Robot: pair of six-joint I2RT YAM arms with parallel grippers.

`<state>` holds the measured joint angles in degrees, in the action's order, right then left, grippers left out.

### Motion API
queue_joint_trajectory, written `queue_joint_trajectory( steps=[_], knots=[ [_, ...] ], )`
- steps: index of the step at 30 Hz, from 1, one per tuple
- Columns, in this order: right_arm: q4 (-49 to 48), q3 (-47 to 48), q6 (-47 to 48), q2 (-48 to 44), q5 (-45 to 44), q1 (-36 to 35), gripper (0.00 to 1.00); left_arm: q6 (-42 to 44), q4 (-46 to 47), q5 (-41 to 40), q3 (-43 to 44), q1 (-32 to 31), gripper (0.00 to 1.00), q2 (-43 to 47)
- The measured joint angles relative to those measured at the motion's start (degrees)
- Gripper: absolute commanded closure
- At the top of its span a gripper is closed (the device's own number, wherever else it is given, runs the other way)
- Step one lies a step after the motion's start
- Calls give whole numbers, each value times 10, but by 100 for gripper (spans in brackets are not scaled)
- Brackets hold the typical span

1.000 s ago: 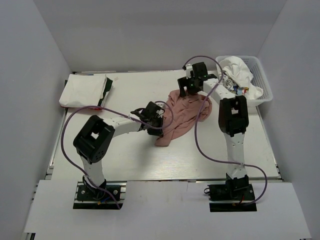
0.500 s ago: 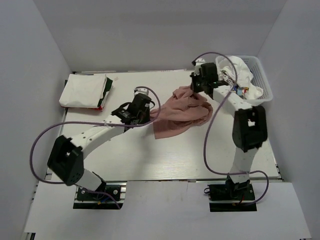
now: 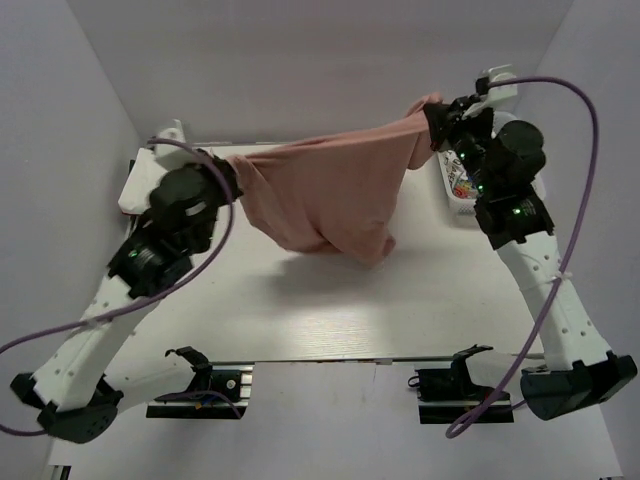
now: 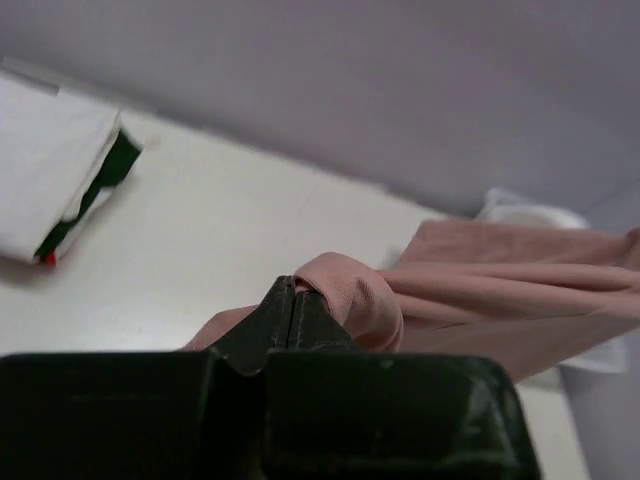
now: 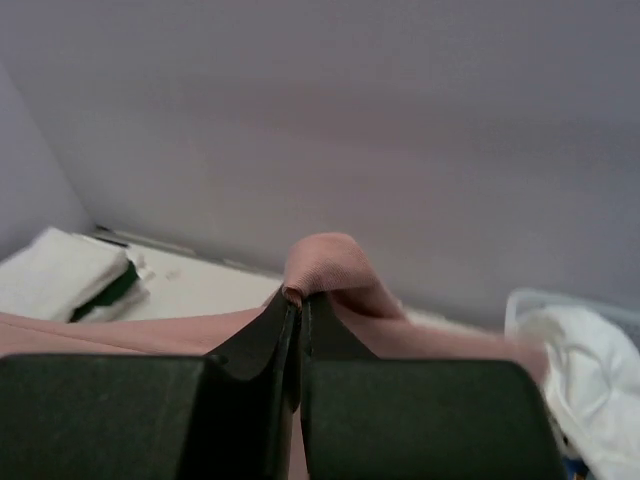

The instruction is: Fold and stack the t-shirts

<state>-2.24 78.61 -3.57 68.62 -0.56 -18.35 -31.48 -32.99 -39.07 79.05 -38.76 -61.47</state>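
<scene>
Dusty-pink t-shirt (image 3: pixel 330 195) stretched in the air over the counter (image 3: pixel 330 310), held at its two ends by the two arms. Its upper edge runs taut from the left arm up to the higher right arm, and the rest sags in loose folds below the middle. Whether the lowest folds touch the counter cannot be told.

Left pincer (image 4: pixel 292 292): jaws pressed together on a fold of the pink cloth, which bulges just over the dark fingertips and trails away to the right.

Right pincer (image 5: pixel 300 297): jaws likewise clamped on the pink cloth, a small hump of it standing above the tips, with the rest falling away to the left and beneath.

A folded white t-shirt (image 4: pixel 50 170), with green and red showing at its edge, lies flat at the far left corner of the counter, well apart from the hanging shirt. At the far right stands a white basket (image 5: pixel 525 300) holding a crumpled white t-shirt (image 5: pixel 590 370). In the top view the right arm covers most of the basket.
</scene>
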Motion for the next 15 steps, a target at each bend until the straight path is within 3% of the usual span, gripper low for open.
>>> queue_joint_trajectory(
  steps=[4,10,15],
  knots=[
    [41,103,-5,-15,42,-4,100,60,42,37,59,-6,100,75],
    [117,310,-8,-29,128,-6,100,131,58,160,175,-8,100,126],
    [134,363,-17,-72,178,-6,100,174,43,249,284,-8,100,113]
  ],
)
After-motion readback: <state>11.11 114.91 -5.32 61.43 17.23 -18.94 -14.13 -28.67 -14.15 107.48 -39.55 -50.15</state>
